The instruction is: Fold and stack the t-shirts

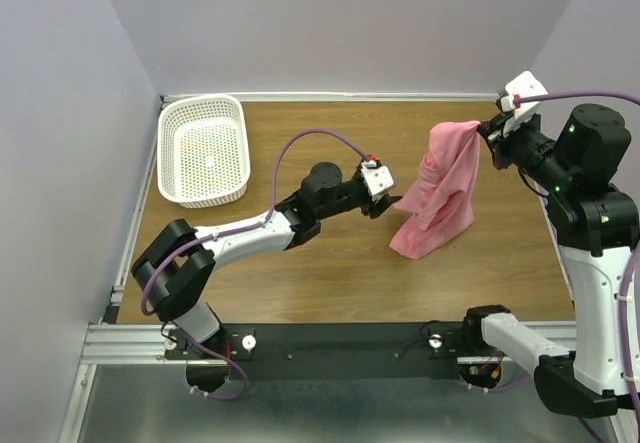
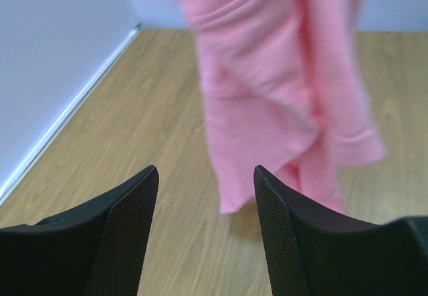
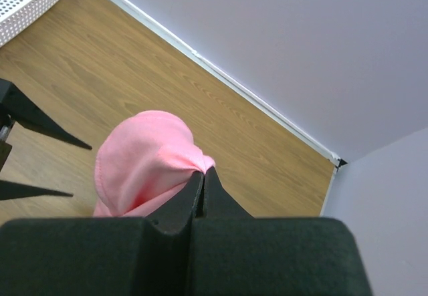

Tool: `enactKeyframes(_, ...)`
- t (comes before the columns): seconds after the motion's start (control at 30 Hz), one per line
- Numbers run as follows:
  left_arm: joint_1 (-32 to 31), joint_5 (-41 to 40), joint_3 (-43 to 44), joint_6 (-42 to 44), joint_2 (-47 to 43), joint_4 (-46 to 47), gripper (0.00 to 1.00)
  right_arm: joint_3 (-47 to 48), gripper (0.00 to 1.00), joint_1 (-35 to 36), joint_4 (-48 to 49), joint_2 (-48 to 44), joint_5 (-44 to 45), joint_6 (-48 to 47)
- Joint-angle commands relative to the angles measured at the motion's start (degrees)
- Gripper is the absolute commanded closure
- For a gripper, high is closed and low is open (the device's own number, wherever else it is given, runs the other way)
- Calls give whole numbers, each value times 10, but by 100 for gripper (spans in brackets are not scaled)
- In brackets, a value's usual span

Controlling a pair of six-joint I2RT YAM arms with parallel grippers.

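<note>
Top view: the pink t-shirt (image 1: 440, 188) is held up by a bunched corner in the closed right hand (image 1: 487, 131), hung over the tabletop (image 1: 330, 273), with the left hand (image 1: 383, 206) just beside it. Left wrist view: fingers (image 2: 130, 229) are seen spread apart with nothing between them, the shirt dangling just ahead. Right wrist view: jaws are clamped shut on pink cloth.

Two robot arms, the left arm (image 1: 250, 233) and the right arm (image 1: 590, 213), are sharing one wooden table (image 1: 330, 273); one salmon-pink t-shirt (image 1: 440, 188) and one white perforated basket (image 1: 203, 150) are making up the rest, with three pale walls (image 1: 330, 23) standing around them.
</note>
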Motion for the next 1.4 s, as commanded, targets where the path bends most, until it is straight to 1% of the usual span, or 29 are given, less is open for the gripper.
enactKeyframes(0.0,0,155,25,12,-23,35,33,-2,99,-4,-11,-10,-10,-11)
enactKeyframes(0.03,0,188,37,-1,-21,32,33,-6,99,-4,-11,-8,-18,-5)
enactKeyframes(0.17,0,219,69,-21,1,20,33,-12,100,-4,-10,-3,-33,2)
enactKeyframes(0.3,1,198,133,-13,44,-19,34,-13,99,-5,-10,-3,-40,8)
enactKeyframes(0.33,2,193,148,-11,67,-30,35,-14,99,-4,-11,-5,-40,8)
enactKeyframes(0.4,3,166,193,-1,88,-74,37,-15,99,-4,-11,-11,-36,8)
enactKeyframes(0.43,5,161,204,1,103,-86,37,-17,99,-4,-11,-14,-35,8)
enactKeyframes(0.47,6,137,211,1,108,-99,37,-19,99,-4,-11,-19,-33,6)
enactKeyframes(0.53,13,136,209,0,107,-96,37,-27,99,-4,-12,-23,-33,6)
enactKeyframes(0.57,21,140,202,-12,98,-80,37,-29,99,-3,-13,-26,-32,4)
enactKeyframes(0.73,50,170,147,-62,58,-31,37,-49,100,-4,-12,-33,-28,-2)
enactKeyframes(0.83,58,193,140,-79,63,-26,36,-51,99,-4,-12,-32,-34,1)
enactKeyframes(0.97,58,234,156,-84,91,-44,36,-51,100,-4,-12,-31,-43,6)
enactKeyframes(1.07,58,282,174,-85,111,-55,35,-53,100,-4,-12,-31,-48,9)
enactKeyframes(1.23,58,322,220,-88,140,-76,36,-58,99,-4,-12,-34,-48,10)
enactKeyframes(1.33,54,330,246,-89,160,-92,41,-58,99,-4,-12,-35,-51,12)
enactKeyframes(1.37,52,336,251,-94,167,-97,52,-58,99,-4,-12,-35,-52,13)
